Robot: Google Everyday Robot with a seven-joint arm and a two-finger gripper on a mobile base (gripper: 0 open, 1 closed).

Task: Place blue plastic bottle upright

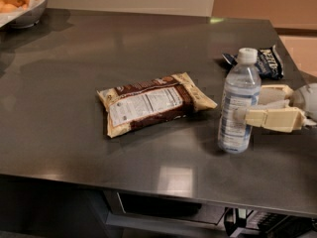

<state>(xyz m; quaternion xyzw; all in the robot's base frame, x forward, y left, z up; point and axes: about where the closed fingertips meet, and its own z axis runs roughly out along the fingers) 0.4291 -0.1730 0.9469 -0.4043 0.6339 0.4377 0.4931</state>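
The blue plastic bottle [240, 86] is clear with a white cap and a white-and-blue label. It is held nearly upright just above the dark table [74, 138], at the right near the front edge. My gripper [246, 108] reaches in from the right at the bottle's mid height. Its cream fingers [270, 119] sit on either side of the bottle and are shut on it. The far finger is partly hidden behind the bottle.
A brown snack bag [153, 103] lies flat just left of the bottle. A dark blue chip bag [266, 61] lies behind the bottle. A white bowl of oranges [20, 1] stands at the far left corner. The table's front edge runs close below the bottle.
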